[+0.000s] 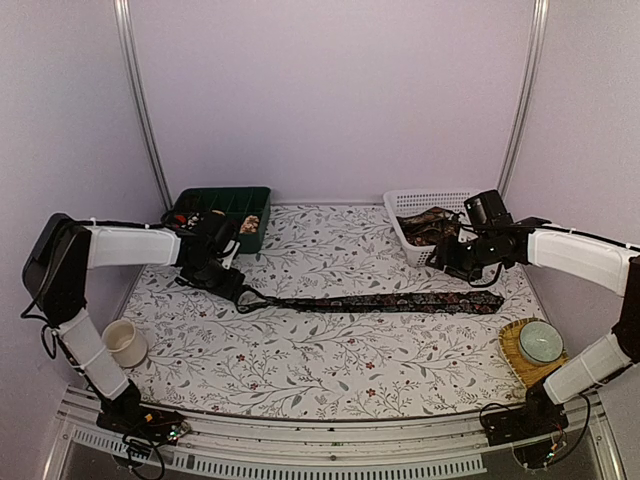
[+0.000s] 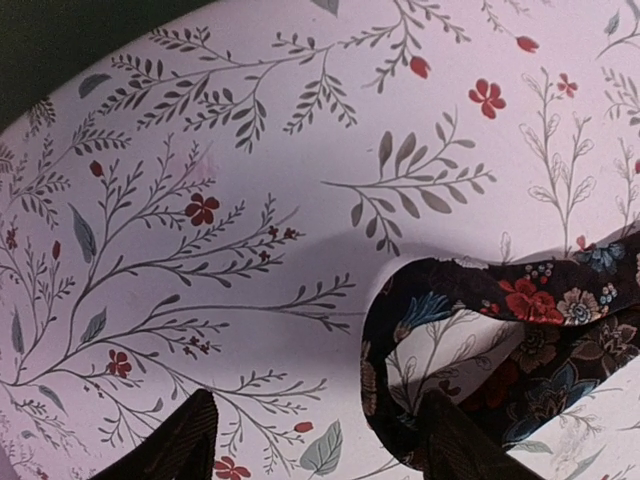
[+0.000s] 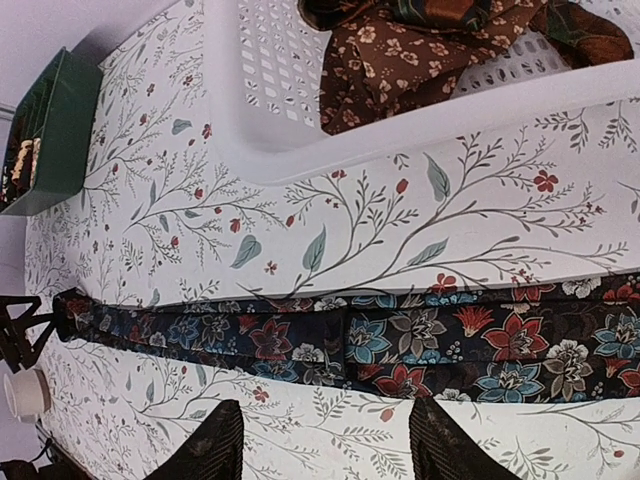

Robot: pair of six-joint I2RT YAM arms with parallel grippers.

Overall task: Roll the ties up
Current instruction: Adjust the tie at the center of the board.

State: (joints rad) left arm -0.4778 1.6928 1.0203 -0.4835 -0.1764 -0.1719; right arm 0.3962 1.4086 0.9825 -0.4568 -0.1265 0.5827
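Where the overhead camera looks down, one dark floral tie (image 1: 380, 302) lies stretched flat across the tabletop (image 1: 330, 380). Its narrow end is at my left pincer (image 1: 232, 288) and its wide end is near my right pincer (image 1: 447, 265), which hangs just in front of the white basket (image 1: 425, 196) holding more ties (image 1: 430, 225); a green tray (image 1: 215, 196) sits at the back left. From my left wrist, the jaws stand apart low over the tabletop, and the tie's narrow end, bent into a loop, lies at the finger (image 2: 455, 440) on the right of that view, partly in the gap; whether that finger touches it I cannot tell. From my right wrist, the jaws also stand apart with only bare tabletop between them. The tie runs flat across just beyond the fingertips, and the basket with its brown patterned ties lies past it.
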